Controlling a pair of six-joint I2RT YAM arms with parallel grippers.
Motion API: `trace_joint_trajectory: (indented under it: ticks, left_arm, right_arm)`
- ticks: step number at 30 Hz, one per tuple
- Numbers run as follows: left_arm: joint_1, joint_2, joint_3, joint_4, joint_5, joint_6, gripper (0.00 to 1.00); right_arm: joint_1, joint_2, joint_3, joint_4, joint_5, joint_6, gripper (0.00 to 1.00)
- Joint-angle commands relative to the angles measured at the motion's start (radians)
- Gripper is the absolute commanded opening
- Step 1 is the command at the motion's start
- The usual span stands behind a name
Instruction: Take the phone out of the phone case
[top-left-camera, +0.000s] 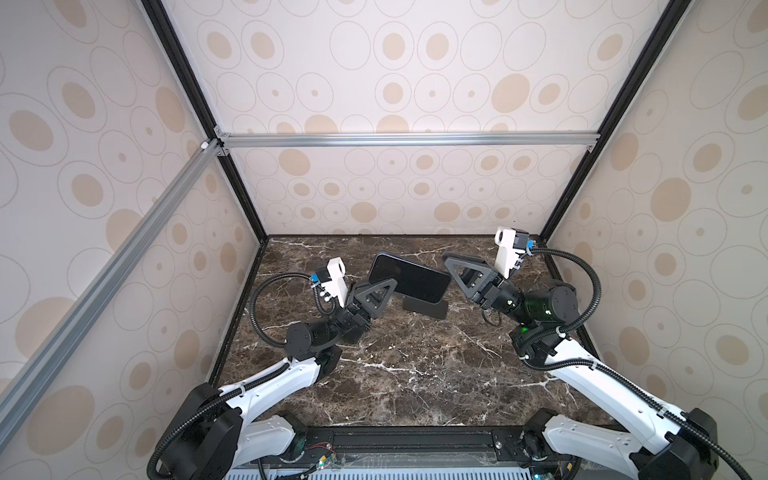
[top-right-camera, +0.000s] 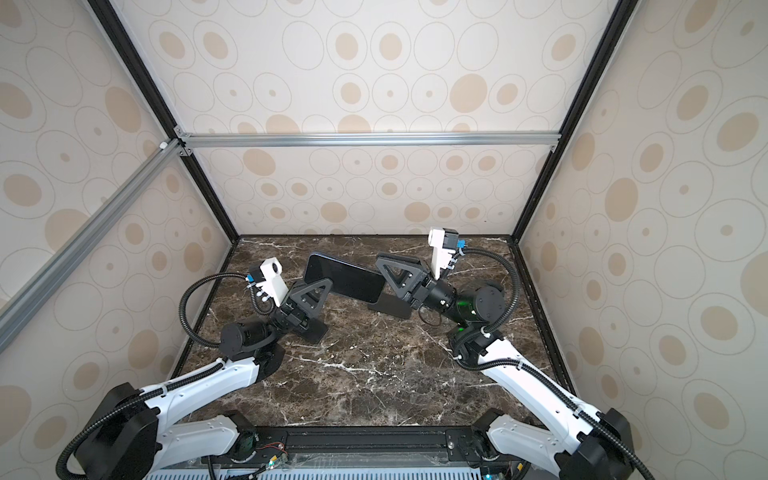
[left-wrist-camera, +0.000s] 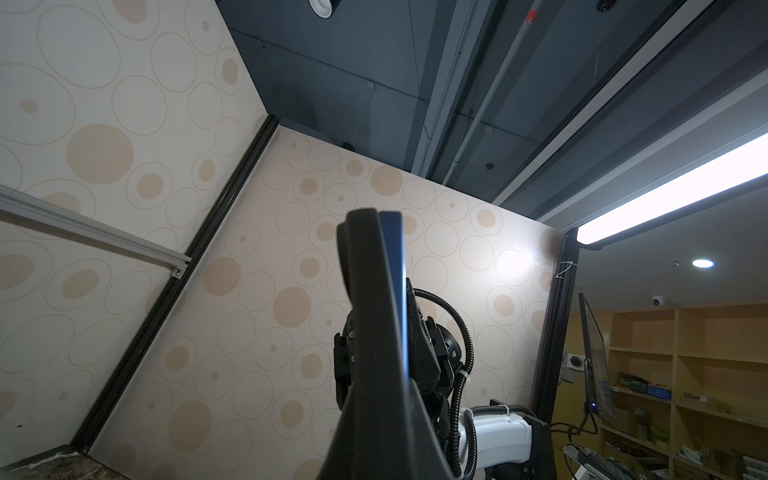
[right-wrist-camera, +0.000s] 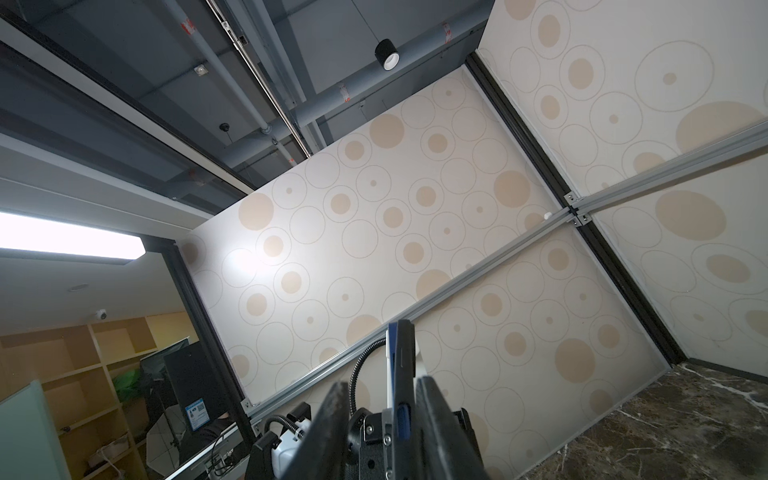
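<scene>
Left hand (top-left-camera: 387, 286), the nearer of the two, is clenched on one end of the phone (top-left-camera: 409, 277), which sits in its black phone case (left-wrist-camera: 360, 266). In the left wrist view the case and the phone's blue edge run side by side, with no gap I can make out. Beyond that grip the phone hangs steeply tilted in the air, dark face toward the front, above the far half of the marble desk (top-left-camera: 415, 374) and clear of it. Farther back, the right hand (top-left-camera: 454, 272) has its jaws around the phone's other end. In the right wrist view one finger (right-wrist-camera: 436, 424) lies just beside the case's back while the opposite finger stands apart from the screen side, so I read this hand as released, not gripping.

Likely trouble: only one end is clamped, so a pull or pry from the right hand could lever the phone out of the left grip and drop it onto the hard stone. If the right jaws close on phone and case together, nothing will separate. A case that lets go suddenly could fling the phone free.
</scene>
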Motion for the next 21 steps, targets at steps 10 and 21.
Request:
trace_joint_trajectory:
  ticks: [10,21]
  left_arm:
    - [-0.007,-0.005,0.02,0.145,-0.017,-0.013,0.0]
    - [-0.007,-0.004,0.02,0.156,-0.018,-0.013,0.0]
  right_arm:
    - [0.016,-0.004,0.003,-0.008,0.029,-0.012,0.29]
    - [0.018,0.013,0.002,0.002,0.036,0.011,0.25]
